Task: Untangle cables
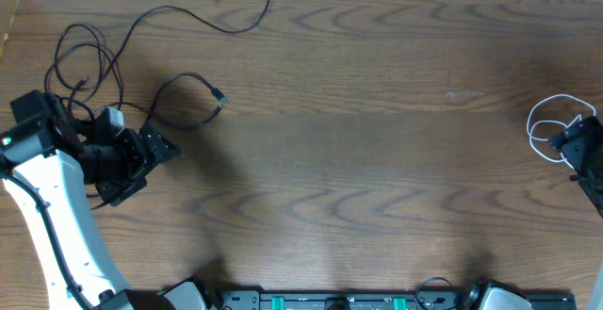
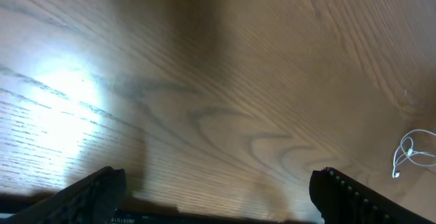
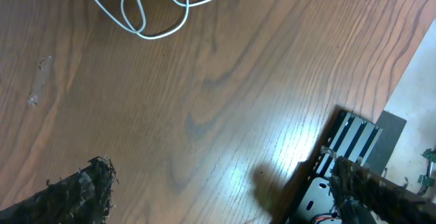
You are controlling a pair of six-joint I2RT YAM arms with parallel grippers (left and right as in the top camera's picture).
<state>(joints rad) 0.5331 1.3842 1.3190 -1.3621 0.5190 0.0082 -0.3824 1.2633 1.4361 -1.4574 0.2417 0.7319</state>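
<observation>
Looking first at the black cables [image 1: 94, 56]: lying at the upper left of the overhead frame, crossing one another in thin limp loops, sending one long strand along the top edge and ending another in a small plug [image 1: 219, 95] nearer the centre. Finding the white cable [image 1: 551, 126] well apart, curling in a few round loops at the far right edge.

Seeing the left gripper [image 1: 158, 150] just below the black tangle, spreading wide and pinching nothing in the left wrist view. Seeing the right gripper [image 1: 575, 142] near the white loops, also gaping wide and gripping nothing in the right wrist view.

Judging the risk: pulling on one strand while the loops are crossing, so probably tightening a knot instead of opening it. Also closing on two strands together, or dragging a light, smooth cord off the table [image 1: 377, 159].

Noticing dark wood with wavy grain, shining under the lamps.
</observation>
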